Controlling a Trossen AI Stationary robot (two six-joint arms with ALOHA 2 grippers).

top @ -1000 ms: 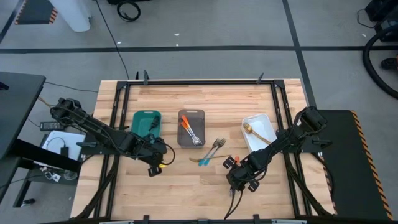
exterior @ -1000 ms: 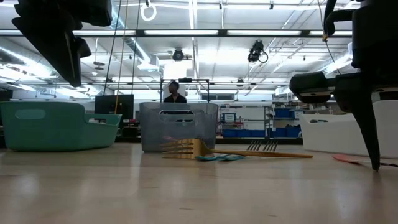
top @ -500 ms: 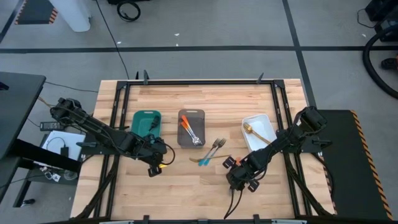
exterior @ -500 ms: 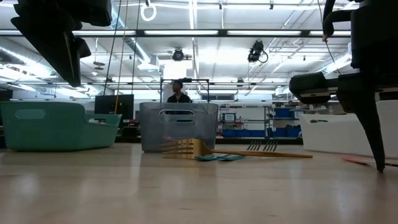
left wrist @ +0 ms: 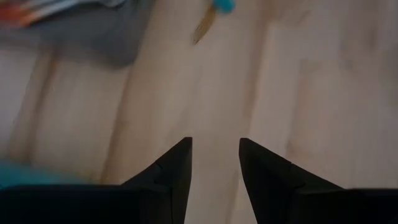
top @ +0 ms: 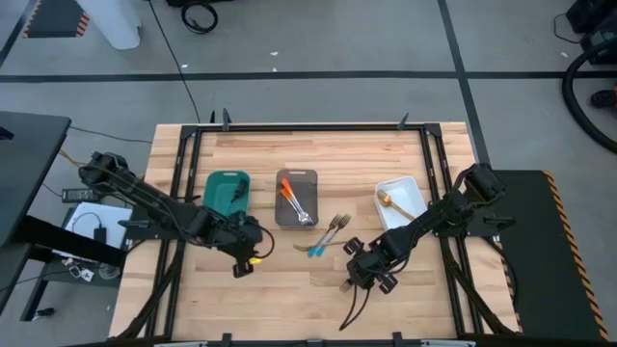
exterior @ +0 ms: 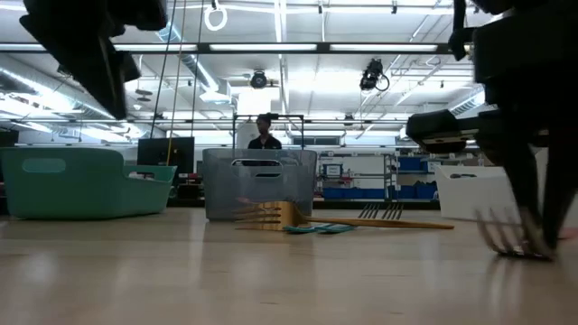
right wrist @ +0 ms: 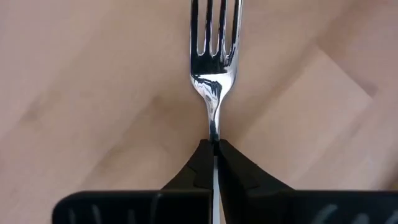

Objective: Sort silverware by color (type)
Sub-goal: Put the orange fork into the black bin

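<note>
Gripping a silver-tined metal fork by its thin neck, the right pincer has its fingers shut tight on it, low over the front of the wooden counter, tines pointing out ahead of the fingertips. Bare board lies on all sides of this fork. Toward the centre lie loose forks with blue and gold handles, near the right pincer but apart from it. Behind them, orange-handled utensils lie in the grey rectangular tray; a gold utensil rests in the white rectangular tray; the teal rectangular tray stands left of the grey one. The left pincer hovers in front of the teal tray, fingers parted, holding nothing. Open board runs along the counter's front edge.
</note>
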